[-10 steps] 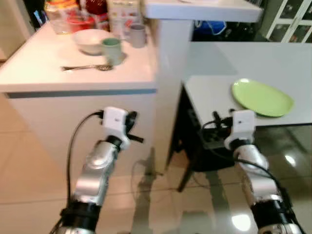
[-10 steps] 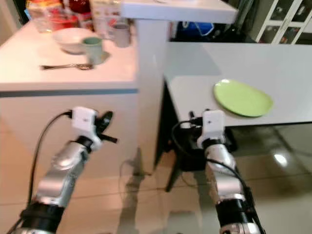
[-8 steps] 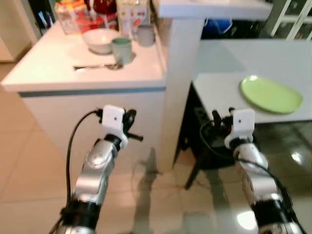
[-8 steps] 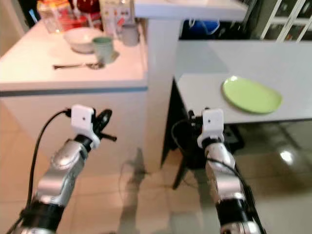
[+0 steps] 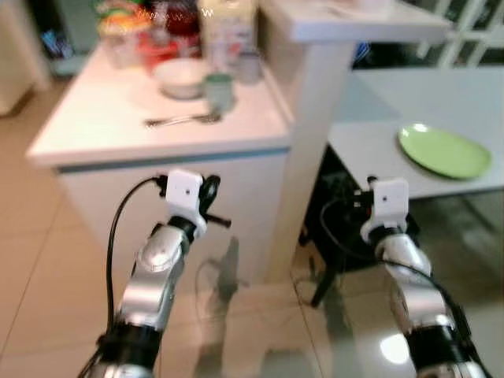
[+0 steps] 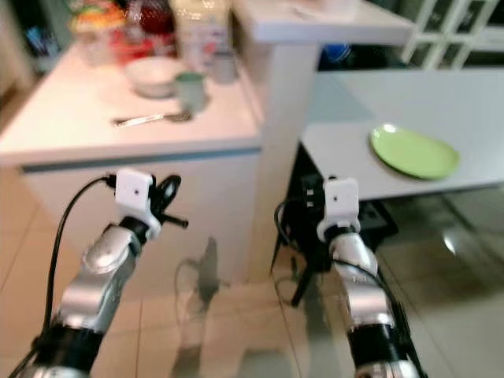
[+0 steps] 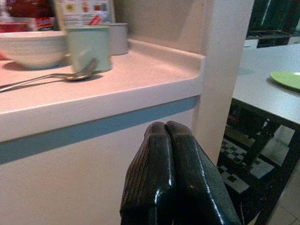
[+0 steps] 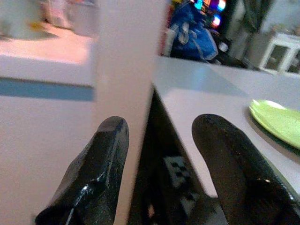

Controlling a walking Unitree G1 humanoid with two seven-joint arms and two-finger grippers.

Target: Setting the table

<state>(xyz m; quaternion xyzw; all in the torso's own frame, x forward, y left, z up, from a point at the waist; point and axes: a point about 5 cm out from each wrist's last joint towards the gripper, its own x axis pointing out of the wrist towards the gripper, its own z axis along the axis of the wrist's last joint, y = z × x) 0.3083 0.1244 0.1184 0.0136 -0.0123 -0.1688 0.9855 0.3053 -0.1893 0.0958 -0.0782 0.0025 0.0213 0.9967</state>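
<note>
A green plate (image 5: 445, 151) lies on the grey table (image 5: 370, 146) at the right. On the white counter (image 5: 102, 126) at the left lie a spoon (image 5: 183, 120), a white bowl (image 5: 181, 77), a pale green cup (image 5: 218, 90) and a grey cup (image 5: 250, 67). My left gripper (image 7: 168, 140) is shut with nothing in it, held in front of the counter's side, below its edge. My right gripper (image 8: 161, 136) stands open and empty, low before the table's near edge, short of the plate (image 8: 276, 119).
Jars and cartons (image 5: 165, 24) crowd the back of the counter. A white pillar (image 5: 315, 118) rises between counter and table. Dark things sit under the table (image 5: 339, 205). Beige floor tiles (image 5: 47, 260) spread on the left.
The whole picture has slid to the right, so the camera has turned left. Both arms have moved along with it and nothing on the counter or table has moved.
</note>
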